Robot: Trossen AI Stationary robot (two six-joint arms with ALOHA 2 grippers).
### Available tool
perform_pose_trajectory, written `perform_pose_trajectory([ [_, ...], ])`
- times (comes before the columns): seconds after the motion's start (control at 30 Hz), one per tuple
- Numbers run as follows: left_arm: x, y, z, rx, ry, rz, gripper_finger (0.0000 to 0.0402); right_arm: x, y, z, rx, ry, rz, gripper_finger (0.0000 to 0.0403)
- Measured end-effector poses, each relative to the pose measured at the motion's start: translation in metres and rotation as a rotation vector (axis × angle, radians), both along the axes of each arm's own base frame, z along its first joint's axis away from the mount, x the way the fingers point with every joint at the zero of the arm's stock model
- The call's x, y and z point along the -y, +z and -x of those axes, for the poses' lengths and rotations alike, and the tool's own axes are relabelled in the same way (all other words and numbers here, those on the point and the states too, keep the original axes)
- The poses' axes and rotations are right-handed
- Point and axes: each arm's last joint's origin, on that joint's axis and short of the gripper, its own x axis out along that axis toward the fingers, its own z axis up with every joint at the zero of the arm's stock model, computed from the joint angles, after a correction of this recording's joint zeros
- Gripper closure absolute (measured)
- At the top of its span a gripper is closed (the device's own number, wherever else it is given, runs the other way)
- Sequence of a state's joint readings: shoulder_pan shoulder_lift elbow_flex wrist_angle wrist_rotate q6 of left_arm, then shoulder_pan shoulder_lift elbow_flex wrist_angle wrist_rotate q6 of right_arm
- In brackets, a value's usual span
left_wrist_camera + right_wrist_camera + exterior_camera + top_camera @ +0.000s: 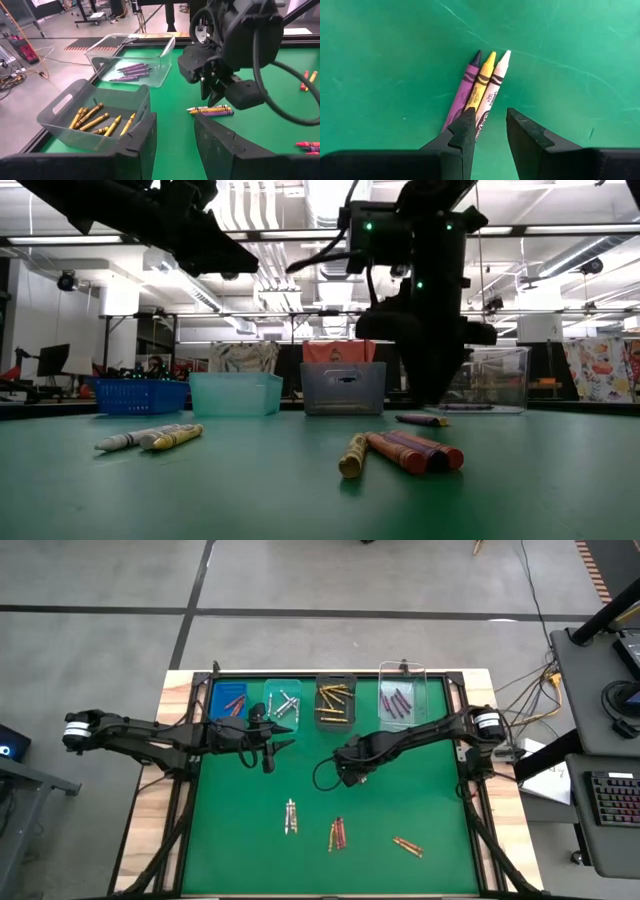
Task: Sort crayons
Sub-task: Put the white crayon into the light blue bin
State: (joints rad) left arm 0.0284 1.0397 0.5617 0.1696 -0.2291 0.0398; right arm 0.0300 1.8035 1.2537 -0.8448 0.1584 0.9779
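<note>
Pincer first: our right pincer (487,127) hangs low over three crayons (481,85) lying side by side on the green surface (420,790), its two dark fingers slightly apart and holding nothing. We judge it is lined up along the sticks so the fingers can straddle one of them; the purple, yellow and white ones touch each other, which will make picking out a single one fiddly. They are thin paper-wrapped wax sticks with blunt cone tips, light and prone to roll.

Our left pincer (172,140) hovers near the row of bins at the far edge, fingers apart and empty, seemingly waiting. Just beside it sits a grey bin (60,112) of smooth plastic holding gold-orange crayons, and past that a clear bin (150,75) holding purple ones. From above we also see a blue bin (217,700) with red sticks and a pale teal one (270,690) with silver-grey ones.

Other small clusters of crayons (338,833) lie unsorted nearer the front of the matte, faintly scratched surface.
</note>
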Motion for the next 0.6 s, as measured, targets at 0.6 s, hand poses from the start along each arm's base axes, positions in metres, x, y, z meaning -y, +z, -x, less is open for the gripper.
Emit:
perform_pose_trajectory([
  [0.6, 0.0, 0.0, 0.0, 0.001, 0.001, 0.003, 0.0287, 0.004, -0.021, -0.004, -0.054, 0.009, 0.005, 0.0303],
])
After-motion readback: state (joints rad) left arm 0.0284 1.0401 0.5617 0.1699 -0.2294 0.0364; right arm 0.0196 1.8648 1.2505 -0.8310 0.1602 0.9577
